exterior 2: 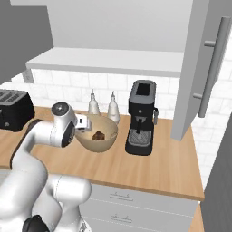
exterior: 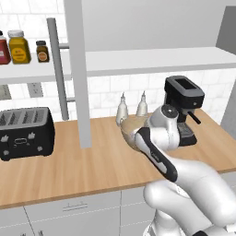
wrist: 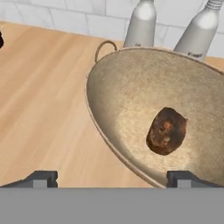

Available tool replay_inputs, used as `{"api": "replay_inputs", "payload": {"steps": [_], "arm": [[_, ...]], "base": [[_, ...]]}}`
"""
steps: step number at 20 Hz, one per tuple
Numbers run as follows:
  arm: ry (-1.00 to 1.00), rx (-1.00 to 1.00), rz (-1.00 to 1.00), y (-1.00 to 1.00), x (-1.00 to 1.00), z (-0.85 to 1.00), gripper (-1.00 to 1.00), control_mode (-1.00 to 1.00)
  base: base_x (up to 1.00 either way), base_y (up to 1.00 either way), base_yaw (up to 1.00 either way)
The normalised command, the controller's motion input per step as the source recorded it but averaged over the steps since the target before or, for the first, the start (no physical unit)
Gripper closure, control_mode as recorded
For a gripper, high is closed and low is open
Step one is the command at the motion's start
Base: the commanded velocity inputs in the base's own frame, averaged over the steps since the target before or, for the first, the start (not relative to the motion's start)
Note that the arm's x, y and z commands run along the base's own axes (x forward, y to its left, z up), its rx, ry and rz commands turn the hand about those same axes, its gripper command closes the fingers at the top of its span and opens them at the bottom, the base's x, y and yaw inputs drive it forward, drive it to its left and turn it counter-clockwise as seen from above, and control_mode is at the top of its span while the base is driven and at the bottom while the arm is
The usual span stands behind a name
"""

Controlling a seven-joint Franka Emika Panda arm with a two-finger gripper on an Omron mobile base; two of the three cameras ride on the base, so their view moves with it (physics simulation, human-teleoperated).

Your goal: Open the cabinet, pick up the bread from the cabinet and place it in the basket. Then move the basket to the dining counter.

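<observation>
Gripper (wrist: pixel 112 178): jaws spread wide, nothing between them; one tip over bare wood, the other over the near rim of the basket (wrist: pixel 131 100).

Basket: round, tan, speckled beige inside, small loop handle on its far-left edge in the hand view. Stands on the wood worktop (exterior 2: pixel 149 167), just left of the coffee machine (exterior 2: pixel 141 118) in the right base view; in the left base view it is mostly hidden behind the arm, a sliver showing (exterior: pixel 131 129).

Bread (wrist: pixel 166 131): small dark-brown lump lying inside the basket on its inner slope, also seen in the right base view (exterior 2: pixel 97 135).

Two pale bottles (exterior 2: pixel 103 107): upright, just behind the basket, against the white-tiled wall.

Toaster (exterior: pixel 25 132): black, on the worktop well left of the basket.

Cabinet (exterior 2: pixel 118 31): wall unit above the worktop, both doors swung open, white inner shelf (exterior 2: pixel 108 60) exposed. Right door (exterior 2: pixel 204 68) with long vertical bar handle.

Spice jars (exterior: pixel 20 46): on a shelf at upper left of the left base view, behind the left door's handle.
</observation>
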Motion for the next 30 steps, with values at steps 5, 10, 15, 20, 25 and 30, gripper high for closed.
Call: {"api": "replay_inputs", "payload": {"steps": [5, 10, 15, 20, 25, 30], "arm": [[0.01, -0.25, 0.2, 0.27, 0.08, -0.05, -1.0, -1.0], [0.08, -0.25, 0.14, 0.0, 0.36, -0.29, -1.0, -1.0], [0.09, -0.19, 0.11, -0.21, 0.15, -0.17, -1.0, -1.0], [0.08, -0.12, 0.13, -0.28, 0.01, -0.42, -1.0, -1.0], [0.02, -0.05, 0.16, -0.21, 0.2, -0.45, -1.0, -1.0], [0.0, -0.02, 0.19, -0.07, 0.27, -0.29, -1.0, -1.0]], "base": [[0.0, 0.0, 0.0], [0.0, 0.0, 0.0], [0.0, 0.0, 0.0], [0.0, 0.0, 0.0], [0.0, 0.0, 0.0], [0.0, 0.0, 0.0]]}}
